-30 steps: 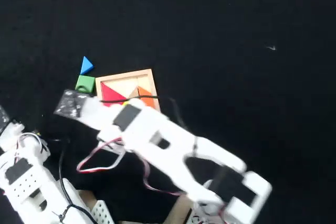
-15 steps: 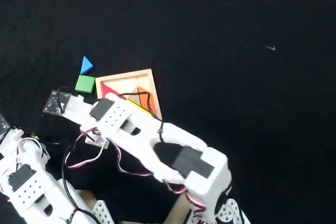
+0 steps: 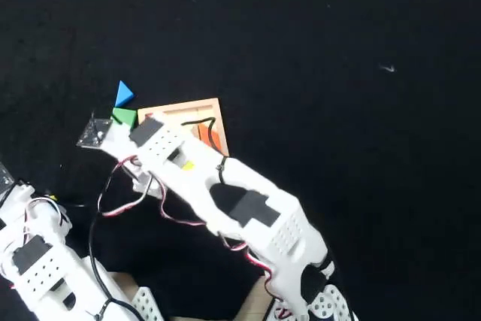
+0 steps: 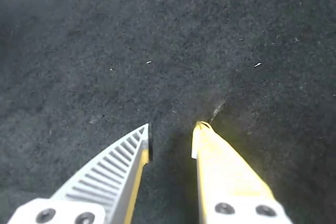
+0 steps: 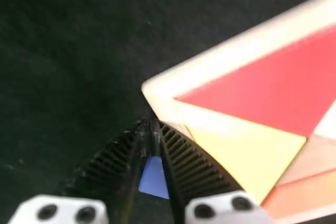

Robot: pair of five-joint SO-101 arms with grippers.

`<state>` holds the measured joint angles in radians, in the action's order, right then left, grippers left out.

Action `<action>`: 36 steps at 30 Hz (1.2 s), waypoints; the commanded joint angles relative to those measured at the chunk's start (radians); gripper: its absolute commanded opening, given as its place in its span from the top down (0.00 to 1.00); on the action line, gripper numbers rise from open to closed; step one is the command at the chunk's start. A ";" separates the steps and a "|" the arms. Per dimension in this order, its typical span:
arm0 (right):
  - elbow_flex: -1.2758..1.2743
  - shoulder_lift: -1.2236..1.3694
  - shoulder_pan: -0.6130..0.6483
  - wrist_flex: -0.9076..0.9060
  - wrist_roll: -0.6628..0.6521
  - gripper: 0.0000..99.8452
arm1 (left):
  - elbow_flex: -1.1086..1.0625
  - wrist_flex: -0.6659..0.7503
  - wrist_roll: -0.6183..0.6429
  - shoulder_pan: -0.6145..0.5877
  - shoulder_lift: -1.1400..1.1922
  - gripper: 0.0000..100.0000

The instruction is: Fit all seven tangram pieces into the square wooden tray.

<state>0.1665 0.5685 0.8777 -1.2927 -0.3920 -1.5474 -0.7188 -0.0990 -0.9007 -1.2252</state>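
2 arms logged. Left gripper: fingers parted over bare black cloth. Right gripper: clenched on what we take for a small blue piece. Over 1 s it shifted farther out, ending at the near-left corner of the wooden tray, nearer than the green square. Red triangle and yellow triangle: seated. Blue triangle: loose beyond. We judge insertion pending. Legible writing: 0.
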 commanded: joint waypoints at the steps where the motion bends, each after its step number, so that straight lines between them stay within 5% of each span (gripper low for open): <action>1: 0.054 0.015 -0.061 -0.051 -0.014 0.99 | 0.002 0.000 -0.006 0.015 -0.012 0.85; 19: -0.114 -0.027 -0.419 -0.160 -0.170 0.99 | -0.013 0.031 -0.006 0.019 -0.012 0.85; 26: -0.311 -0.277 -0.588 -0.081 -0.265 0.99 | -0.015 0.031 -0.006 0.019 -0.012 0.85; 33: -0.621 -0.648 -0.632 0.066 -0.279 0.99 | -0.015 0.031 -0.005 0.021 -0.012 0.85; 36: -0.760 -0.753 -0.655 0.149 -0.382 0.98 | -0.015 0.031 -0.005 0.021 -0.012 0.85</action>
<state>-0.4503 -0.0084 0.2562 -1.2451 -0.6713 -1.5704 -0.7066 -0.0990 -0.9007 -1.2252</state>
